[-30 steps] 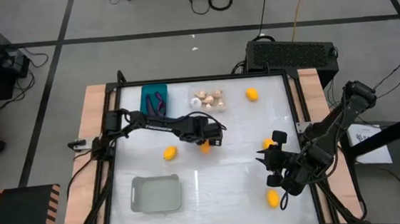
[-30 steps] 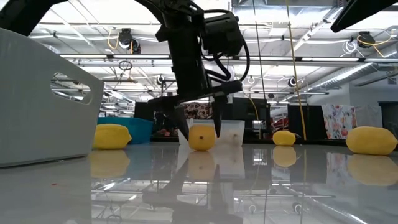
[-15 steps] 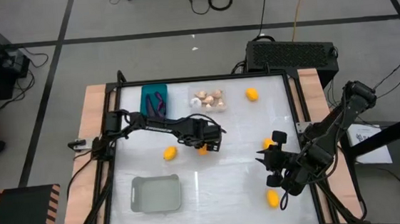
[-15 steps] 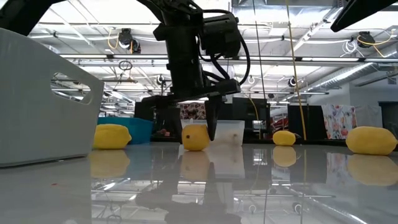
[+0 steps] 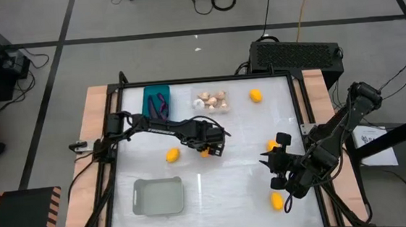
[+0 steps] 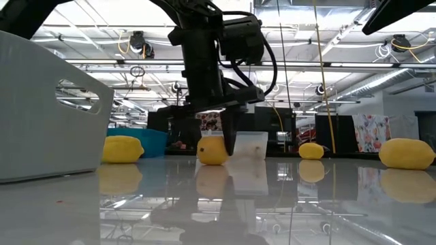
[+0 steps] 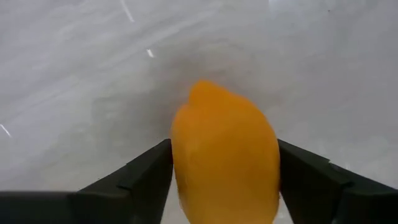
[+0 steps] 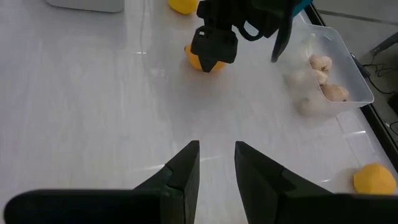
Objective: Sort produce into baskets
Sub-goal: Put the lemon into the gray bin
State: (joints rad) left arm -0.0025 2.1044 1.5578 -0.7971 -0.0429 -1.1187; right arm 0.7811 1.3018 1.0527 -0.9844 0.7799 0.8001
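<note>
1. Near the middle of the tabletop [image 5: 250, 160], my left claw [image 5: 207, 149] has come down since a second ago and drawn its fingers in from a wide straddle until both touch the orange-yellow lemon [image 6: 212, 150].
2. That lemon rests on the tabletop, now pinched, so I judge the grasp made and a lift next.
3. Its likely home is the pale grey basket [image 5: 158, 196], near and empty, while the teal basket [image 5: 157, 101] holds purple pieces and the clear basket [image 5: 212, 101] garlic.
4. My right claw [image 8: 216, 163] waits narrowly parted, holding nothing, over the tabletop's right side.
</note>
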